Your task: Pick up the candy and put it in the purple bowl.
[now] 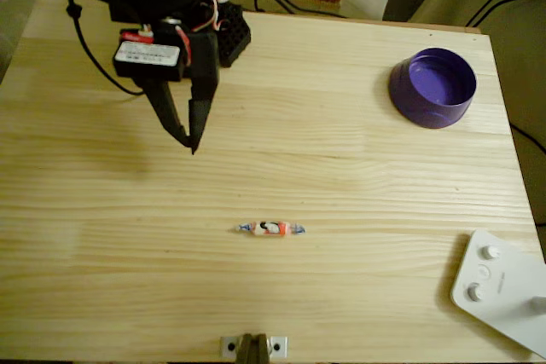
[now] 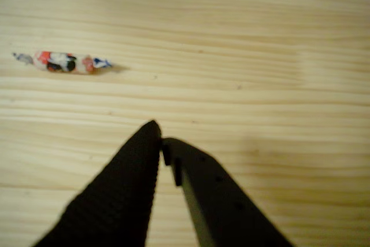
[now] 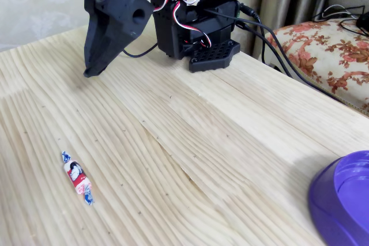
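The candy (image 1: 270,228) lies flat on the wooden table, pinkish-orange and white with a dark mark and bluish twisted ends; it also appears as candy (image 2: 62,62) at upper left in the wrist view and candy (image 3: 76,177) at lower left in the fixed view. My black gripper (image 1: 188,141) hangs above the table, well behind and left of the candy in the overhead view, shut with nothing in it; its tips meet in the wrist view, gripper (image 2: 159,134), and it points down at gripper (image 3: 90,72). The purple bowl (image 1: 433,87) stands empty at the far right, bowl (image 3: 346,203).
A white device with round knobs (image 1: 499,287) lies at the table's front right corner. The arm's black base (image 3: 199,21) and cables sit at the back edge. A small bracket (image 1: 252,347) is fixed at the front edge. A floral cushion (image 3: 326,47) lies beyond the table.
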